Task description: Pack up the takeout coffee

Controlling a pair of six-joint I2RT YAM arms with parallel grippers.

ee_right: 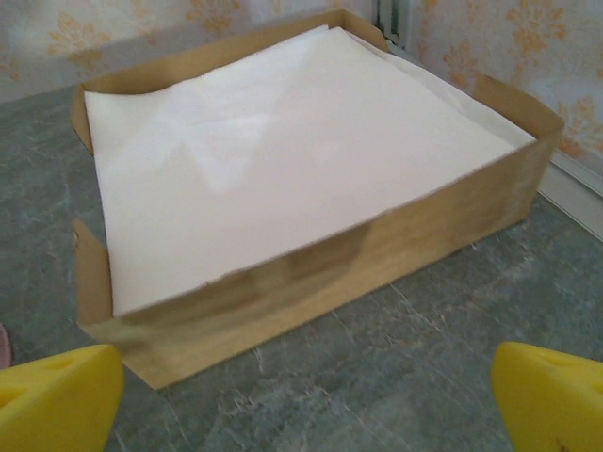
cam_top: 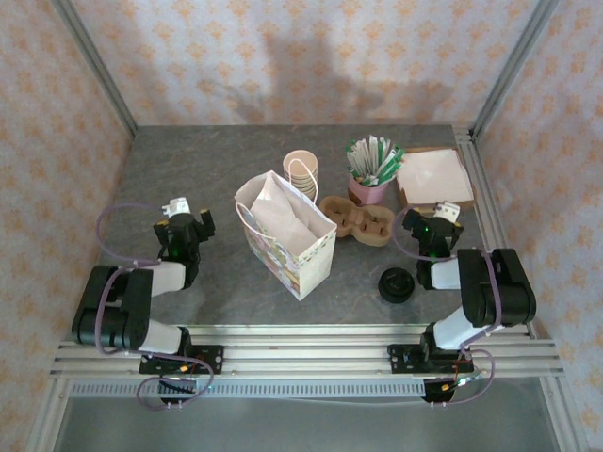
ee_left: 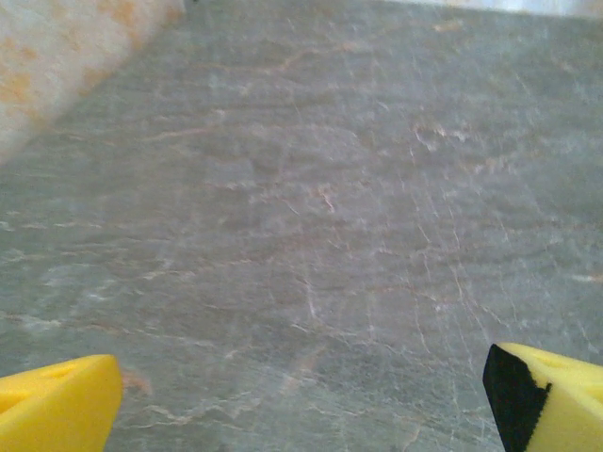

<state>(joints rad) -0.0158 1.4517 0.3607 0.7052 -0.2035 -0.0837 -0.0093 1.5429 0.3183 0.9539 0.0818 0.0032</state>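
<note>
- On the bench [cam_top: 217,160], left tool [ee_left: 301,400] spread wide over bare stone.
- Right tool [ee_right: 303,395] spread too, facing the napkin box [ee_right: 424,235].
- Paper bag [cam_top: 287,235] stands open mid-bench.

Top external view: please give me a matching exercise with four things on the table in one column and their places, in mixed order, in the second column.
Things:
1. paper bag
2. stack of beige cups
3. pink cup of packets
4. box of white napkins

Places:
A. far right of the table, beside the metal rail
B. middle of the table, standing open
C. just behind the bag
D. between the cup stack and the napkin box

Pairs: 1-B, 2-C, 3-D, 4-A
</note>
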